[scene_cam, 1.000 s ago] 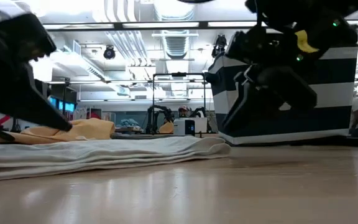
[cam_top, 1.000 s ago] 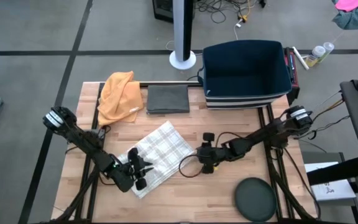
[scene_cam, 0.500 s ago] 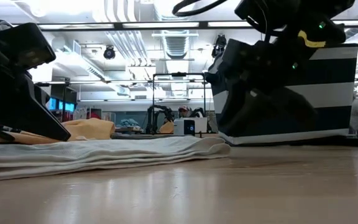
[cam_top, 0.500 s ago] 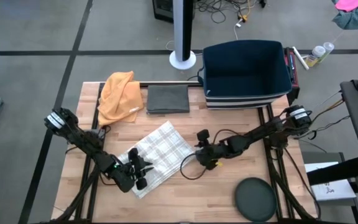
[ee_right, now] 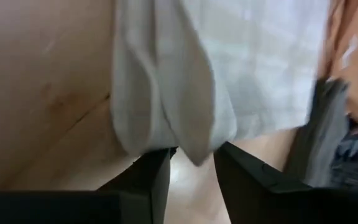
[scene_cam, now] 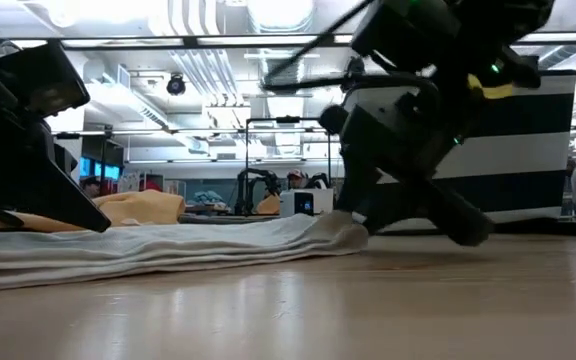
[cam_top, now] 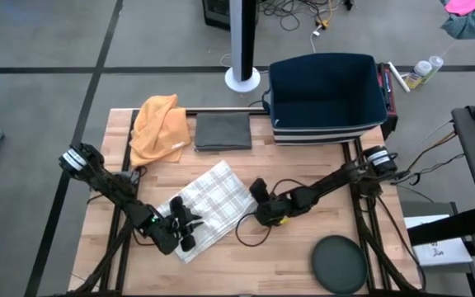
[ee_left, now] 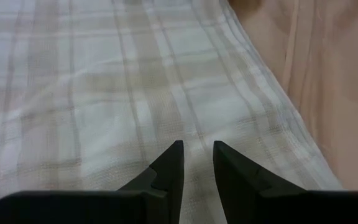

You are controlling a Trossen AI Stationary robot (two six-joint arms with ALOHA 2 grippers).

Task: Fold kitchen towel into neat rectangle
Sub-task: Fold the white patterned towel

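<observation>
From above, we see the checked kitchen towel (cam_top: 209,206) lying folded and slantwise in the lower middle of the wooden table (cam_top: 295,165). The left gripper (cam_top: 190,229) sits on the towel's lower left end; the right gripper (cam_top: 256,191) meets its right corner. An orange cloth (cam_top: 157,126), a folded grey cloth (cam_top: 223,131) and a dark striped basket (cam_top: 326,97) line the upper edge, and a dark round lid (cam_top: 340,263) lies at the lower right.

In the low view the towel (scene_cam: 168,248) stretches across the left half, with the right gripper (scene_cam: 353,215) at its raised right end.

In the left wrist view, the left gripper (ee_left: 197,155) holds its fingers slightly parted over flat cloth (ee_left: 135,93), gripping nothing.

In the right wrist view, the right gripper (ee_right: 191,152) stands partly open with a drooping fold of towel (ee_right: 191,93) between its fingers; we cannot tell whether it is pinched.
</observation>
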